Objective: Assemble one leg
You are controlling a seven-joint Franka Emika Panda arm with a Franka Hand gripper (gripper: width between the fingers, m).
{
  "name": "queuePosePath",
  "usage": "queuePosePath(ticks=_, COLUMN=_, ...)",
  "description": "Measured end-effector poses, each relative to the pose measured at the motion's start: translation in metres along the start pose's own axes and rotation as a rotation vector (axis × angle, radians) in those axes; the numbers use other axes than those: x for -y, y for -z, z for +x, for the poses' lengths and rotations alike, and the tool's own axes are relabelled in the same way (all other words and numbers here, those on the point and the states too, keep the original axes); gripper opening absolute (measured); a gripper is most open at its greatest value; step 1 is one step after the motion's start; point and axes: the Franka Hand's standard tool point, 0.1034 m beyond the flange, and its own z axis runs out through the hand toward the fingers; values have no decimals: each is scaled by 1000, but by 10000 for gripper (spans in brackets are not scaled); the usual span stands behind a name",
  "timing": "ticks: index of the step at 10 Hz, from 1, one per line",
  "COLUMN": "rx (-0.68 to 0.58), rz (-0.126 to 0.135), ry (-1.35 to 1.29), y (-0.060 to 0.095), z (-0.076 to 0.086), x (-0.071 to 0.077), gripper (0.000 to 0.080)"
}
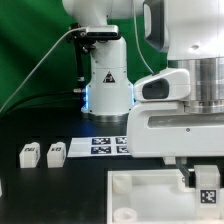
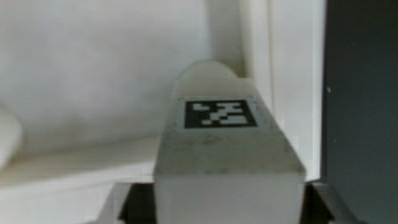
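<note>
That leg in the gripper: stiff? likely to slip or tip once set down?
The leg looks like rigid molded white plastic, so probably stiff and light. Its smooth faces could slip between the gripper fingers. It narrows to a rounded tip, so stood on that end it would likely tip; loose legs sit stable.

Your arm reaches in from the exterior view's right, wrist low over the table and pointing straight down. Your gripper point(image 1: 207, 181) is closed on the leg point(image 2: 222, 150), its dark fingers point(image 2: 342, 203) pressing on both sides.
</note>
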Motion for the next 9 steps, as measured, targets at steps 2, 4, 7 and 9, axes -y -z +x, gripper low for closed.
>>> queuePosePath(ticks=2, rx=34, rz=-17, ry=-327, y=1, z=1, x=-3, gripper=291)
queuePosePath(ticks=4, rx=68, rz=-12, ry=-625, y=1, z=-1, x=-6, gripper=291)
queuePosePath(ticks=7, rx=112, rz=-4, ry=-1037, y=0, z=-3, x=-6, gripper=292)
queuePosePath(ticks=9, rx=128, rz=0, ry=-1229, y=0, z=-5, x=-6, gripper=292)
